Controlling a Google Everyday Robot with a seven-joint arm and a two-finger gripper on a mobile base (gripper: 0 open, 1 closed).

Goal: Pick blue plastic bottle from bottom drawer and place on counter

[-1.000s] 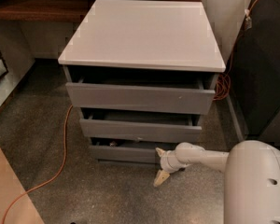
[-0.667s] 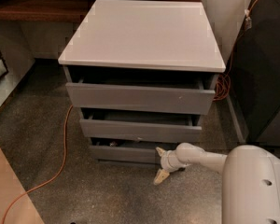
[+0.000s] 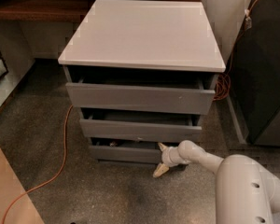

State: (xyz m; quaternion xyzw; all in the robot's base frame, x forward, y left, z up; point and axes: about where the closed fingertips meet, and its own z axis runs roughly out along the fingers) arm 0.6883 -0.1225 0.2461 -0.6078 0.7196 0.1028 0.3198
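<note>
The bottom drawer (image 3: pixel 123 153) is the lowest of three grey drawers and stands slightly pulled out. Its inside is dark; only a small reddish thing (image 3: pixel 113 143) shows in the gap. The blue plastic bottle is hidden. My gripper (image 3: pixel 160 158) is at the right part of the bottom drawer's front, close to the floor. It is open, with one finger (image 3: pixel 162 147) at the drawer's top edge and the other below, and it holds nothing. The white counter (image 3: pixel 144 31) tops the cabinet and is bare.
The two upper drawers (image 3: pixel 140 97) also stand slightly open. An orange cable (image 3: pixel 60 164) runs across the speckled floor at left. A dark cabinet (image 3: pixel 266 69) stands at right. A brown wooden shelf (image 3: pixel 37 8) is at the back left. My white arm (image 3: pixel 247 185) fills the lower right.
</note>
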